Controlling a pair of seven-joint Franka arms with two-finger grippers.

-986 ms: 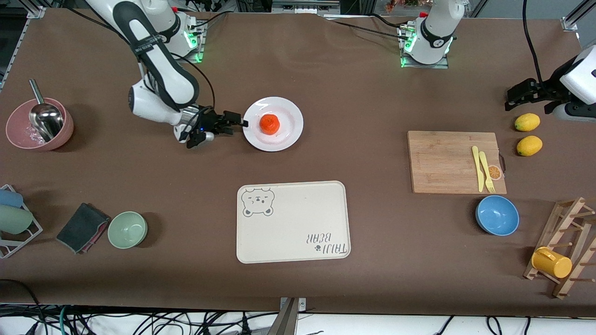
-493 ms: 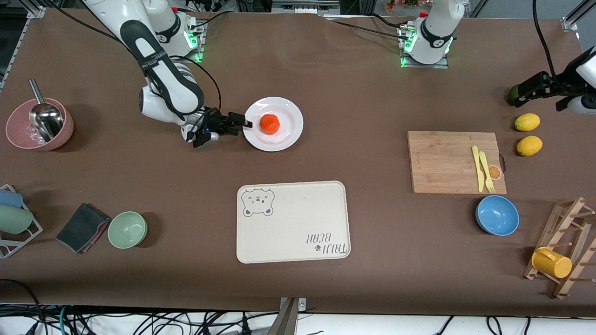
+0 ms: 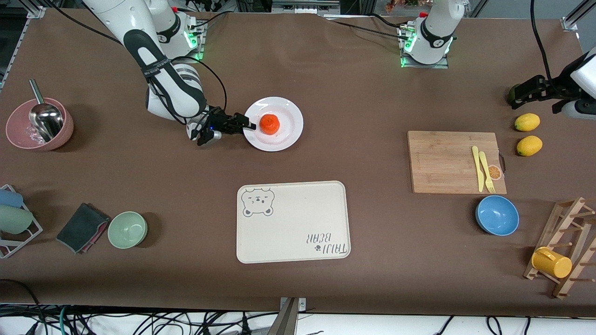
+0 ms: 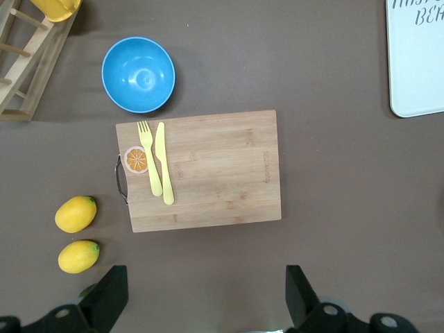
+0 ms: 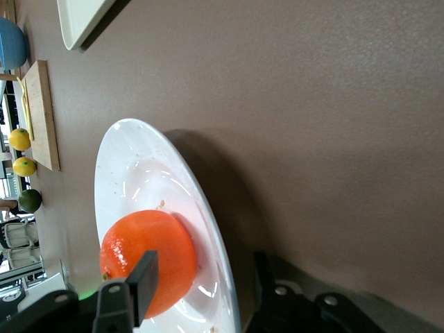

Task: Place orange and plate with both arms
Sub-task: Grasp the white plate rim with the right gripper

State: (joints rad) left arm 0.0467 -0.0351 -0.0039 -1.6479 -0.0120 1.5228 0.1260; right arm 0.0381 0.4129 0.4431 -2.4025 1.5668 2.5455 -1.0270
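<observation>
Right tool (image 3: pixel 249 125) jaws straddling rim; left tool (image 4: pixel 201 298) open, raised

I see the orange (image 3: pixel 269 123) on the plate (image 3: pixel 289 116), the bear-printed tray (image 3: pixel 292 222) nearer the front camera, cutting board (image 3: pixel 447 163) toward the left arm's end

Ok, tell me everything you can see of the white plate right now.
The plate is round, glossy plain white, with a wide raised rim, and lies flat on the brown table above the cream tray as the front view shows it. The orange sits near its centre. The right gripper straddles its rim at the right arm's end, one finger over it, one under.
</observation>
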